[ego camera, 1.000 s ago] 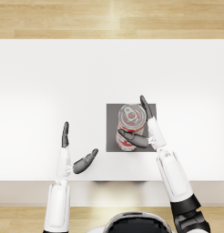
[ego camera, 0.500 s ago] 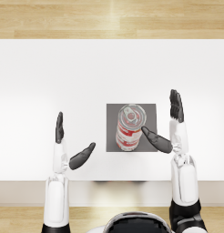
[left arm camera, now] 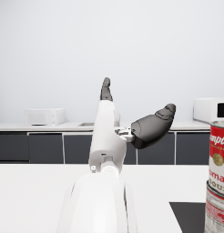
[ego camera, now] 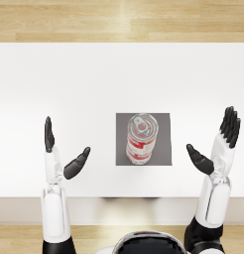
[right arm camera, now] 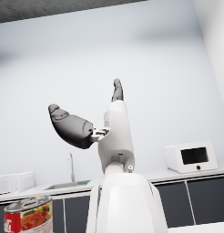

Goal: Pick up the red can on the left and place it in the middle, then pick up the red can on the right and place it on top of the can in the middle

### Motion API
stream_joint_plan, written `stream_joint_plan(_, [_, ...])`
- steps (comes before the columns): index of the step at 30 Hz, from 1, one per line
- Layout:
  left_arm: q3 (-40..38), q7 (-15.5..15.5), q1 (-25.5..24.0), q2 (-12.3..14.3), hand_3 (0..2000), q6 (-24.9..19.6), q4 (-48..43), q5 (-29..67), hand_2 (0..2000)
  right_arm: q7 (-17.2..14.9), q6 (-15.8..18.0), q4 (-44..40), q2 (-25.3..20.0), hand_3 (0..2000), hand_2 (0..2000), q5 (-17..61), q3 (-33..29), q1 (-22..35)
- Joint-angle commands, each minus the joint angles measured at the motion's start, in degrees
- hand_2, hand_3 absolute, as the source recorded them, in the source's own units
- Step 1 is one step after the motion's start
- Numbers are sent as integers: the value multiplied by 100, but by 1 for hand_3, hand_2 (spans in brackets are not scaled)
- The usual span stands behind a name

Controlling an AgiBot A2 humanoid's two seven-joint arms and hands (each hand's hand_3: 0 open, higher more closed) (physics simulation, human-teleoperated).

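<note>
1. Red cans stacked upright on dark mat, mid table.
2. I see left hand spread, empty, well apart.
3. Right hand spread, empty too.

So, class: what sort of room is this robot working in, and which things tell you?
Probably a rendered kitchen: a microwave on a counter over dark cabinets, and a sink tap. Stacked red cans stand on a white table.
</note>
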Motion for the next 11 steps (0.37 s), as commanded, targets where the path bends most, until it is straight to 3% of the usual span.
stream_joint_plan(1, [-3, 0, 1, 0, 0, 0, 0, 0, 0, 13, 1, 1, 0, 0, 0, 0, -3, -1])
stream_joint_plan(11, [-10, 0, 2, 1, 0, 0, -1, 0, 0, 45, 5, 2, -1, 0, 0, 0, -10, -2])
